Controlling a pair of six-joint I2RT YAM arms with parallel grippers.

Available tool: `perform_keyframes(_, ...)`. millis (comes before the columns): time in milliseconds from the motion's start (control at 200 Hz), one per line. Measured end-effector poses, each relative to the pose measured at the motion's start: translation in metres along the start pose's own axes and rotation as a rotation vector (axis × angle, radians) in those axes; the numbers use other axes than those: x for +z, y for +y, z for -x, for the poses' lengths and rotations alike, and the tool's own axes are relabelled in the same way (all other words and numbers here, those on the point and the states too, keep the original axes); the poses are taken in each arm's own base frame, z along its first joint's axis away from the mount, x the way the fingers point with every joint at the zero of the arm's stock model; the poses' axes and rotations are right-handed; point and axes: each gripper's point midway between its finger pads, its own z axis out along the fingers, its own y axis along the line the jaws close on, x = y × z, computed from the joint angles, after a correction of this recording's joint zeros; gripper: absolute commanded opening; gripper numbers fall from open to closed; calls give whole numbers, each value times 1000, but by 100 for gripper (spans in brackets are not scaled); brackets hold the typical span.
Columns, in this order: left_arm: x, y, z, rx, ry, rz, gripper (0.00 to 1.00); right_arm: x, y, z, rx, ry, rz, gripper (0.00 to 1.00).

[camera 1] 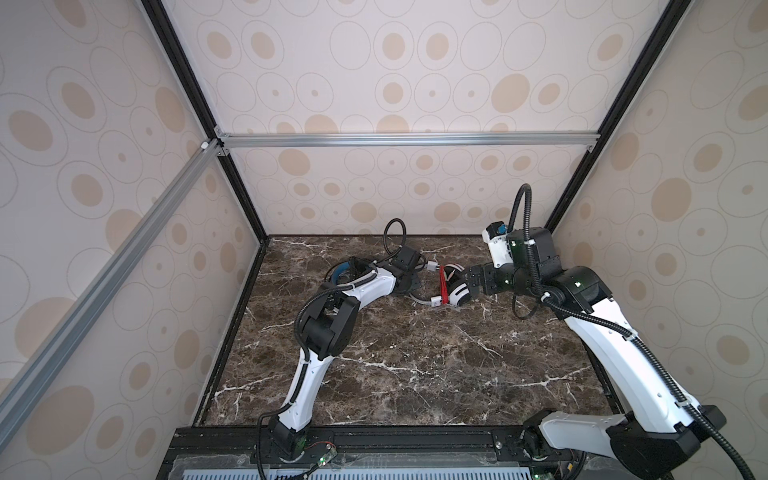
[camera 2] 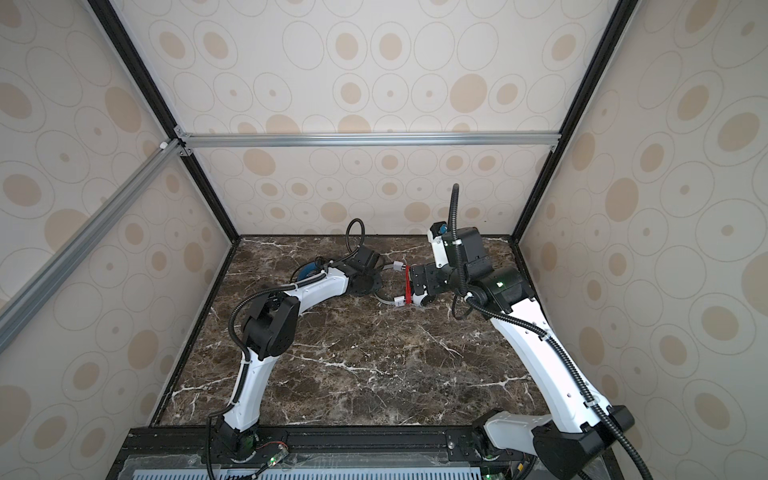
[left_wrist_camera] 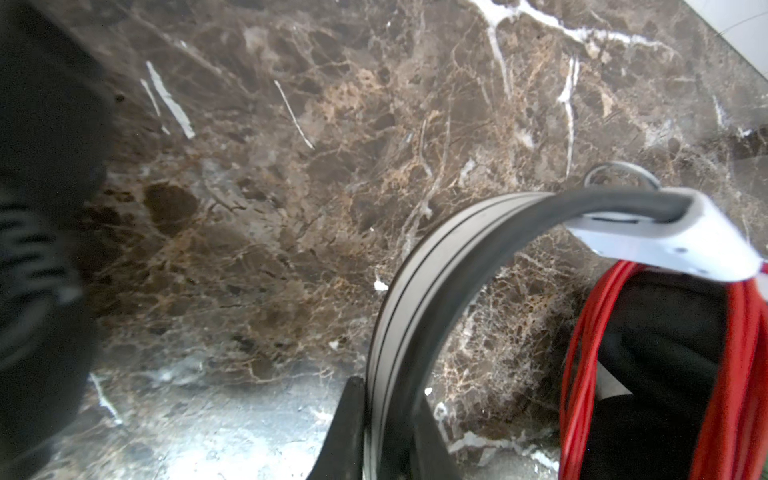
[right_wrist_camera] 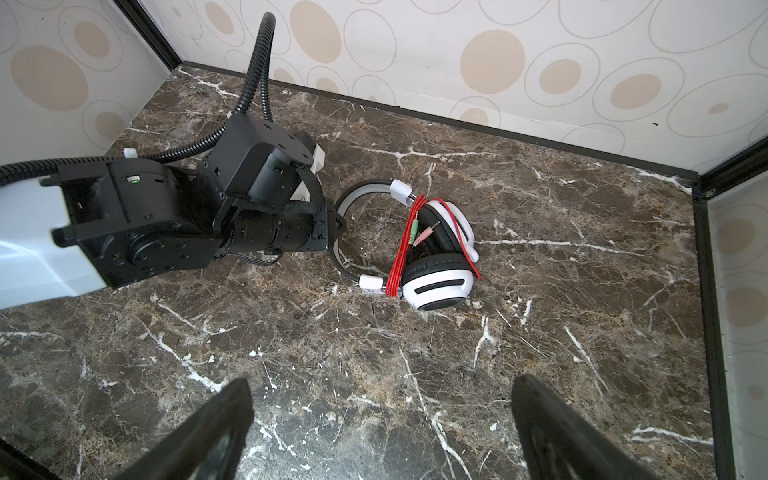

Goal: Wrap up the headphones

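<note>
Looking down on a dark marble bench, with both my arms reaching toward its back edge. A pair of white headphones with black pads lies near the middle of that back edge, between my two tools. Its long axis runs across the bench: the grey headband arcs toward my left arm, and the two ear cups point toward my right arm. A red cord is wound in a tight bundle across the headset, from one white slider to the other, with its plugs tucked against the pads.

My left tool meets the crown of the headband. Its two fingers sit close on either side of the band, and I cannot tell whether they pinch it or only straddle it. My right tool hangs near the ear cups, jaws spread wide and holding nothing.

A second pair, black headphones with a blue inner band, lies toward the back left corner, mostly hidden behind my left forearm. I cannot see how its cord lies. I judge the white pair wrapped, so the next reach turns on the black pair. It lies to the left of my left tool and well apart from my right tool, so my left arm is nearer.
</note>
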Motion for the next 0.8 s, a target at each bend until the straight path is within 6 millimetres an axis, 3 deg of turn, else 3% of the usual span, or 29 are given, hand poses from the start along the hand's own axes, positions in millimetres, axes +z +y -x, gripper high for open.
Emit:
perform_keyframes(240, -10, -7, 5, 7, -17, -23, 36, -11, 2, 9, -4, -65, 15, 100)
perform_keyframes(490, -61, -40, 23, 105, -71, -121, 97, -29, -10, 17, 6, -151, -40, 100)
perform_keyframes(675, -122, -68, 29, 198, -127, -207, 98, -41, -23, 20, 36, -201, -105, 100)
perform_keyframes(800, -170, -75, 16, 300, -159, -254, 98, -35, -32, 11, 65, -205, -154, 100)
